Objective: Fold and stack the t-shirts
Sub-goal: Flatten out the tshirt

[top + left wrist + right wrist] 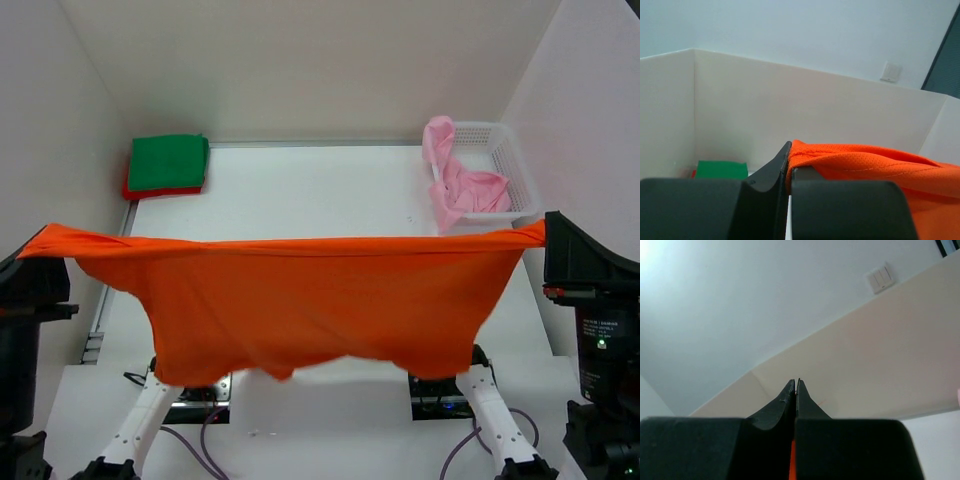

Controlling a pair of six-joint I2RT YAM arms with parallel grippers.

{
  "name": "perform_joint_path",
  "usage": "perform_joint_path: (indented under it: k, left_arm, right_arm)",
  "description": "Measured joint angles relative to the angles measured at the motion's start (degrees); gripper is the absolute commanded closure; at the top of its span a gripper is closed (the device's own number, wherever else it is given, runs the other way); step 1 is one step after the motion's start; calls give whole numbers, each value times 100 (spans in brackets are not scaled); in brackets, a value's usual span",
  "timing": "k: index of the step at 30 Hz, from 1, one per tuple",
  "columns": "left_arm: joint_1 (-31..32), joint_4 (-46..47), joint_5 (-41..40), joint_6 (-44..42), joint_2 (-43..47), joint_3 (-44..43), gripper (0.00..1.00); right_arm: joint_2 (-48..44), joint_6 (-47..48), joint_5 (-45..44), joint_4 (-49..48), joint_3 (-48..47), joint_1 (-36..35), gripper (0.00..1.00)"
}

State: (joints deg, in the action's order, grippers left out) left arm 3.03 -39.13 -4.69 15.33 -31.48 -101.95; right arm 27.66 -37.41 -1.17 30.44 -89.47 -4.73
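Note:
A bright orange t-shirt (300, 300) hangs stretched in the air between both grippers, its top edge taut and its lower part sagging toward the arm bases. My left gripper (38, 252) is shut on its left corner, where the orange cloth (865, 160) spills out beside the gripper tip (788, 150). My right gripper (548, 228) is shut on the right corner. There only an orange sliver (792, 460) shows between the closed jaws of that gripper (795, 385). A folded green t-shirt (168, 162) lies on a red one (130, 190) at the back left. A pale pink t-shirt (462, 185) is bunched in the basket.
The white lattice basket (505, 150) stands at the back right against the wall. White walls close in the table at the back and on both sides. The folded green t-shirt (720, 169) shows low in the left wrist view beside the left wall.

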Motion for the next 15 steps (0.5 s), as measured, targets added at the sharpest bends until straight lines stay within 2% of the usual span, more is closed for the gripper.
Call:
perform_joint_path:
  k: [4, 8, 11, 15]
  left_arm:
    - [57, 170, -157, -24, -354, 289, 100]
    - [68, 874, -282, -13, -901, 1521, 100]
    - [68, 1141, -343, -4, -1381, 2426, 100]
    - [68, 1353, -398, 2, -1980, 3388, 100]
  right_arm:
    - [212, 26, -44, -136, 352, 0, 100]
    - [876, 15, -179, -496, 1547, 0, 100]
    - [1447, -68, -286, -997, 2662, 0, 100]
    - [2087, -256, -404, -1082, 3792, 0, 100]
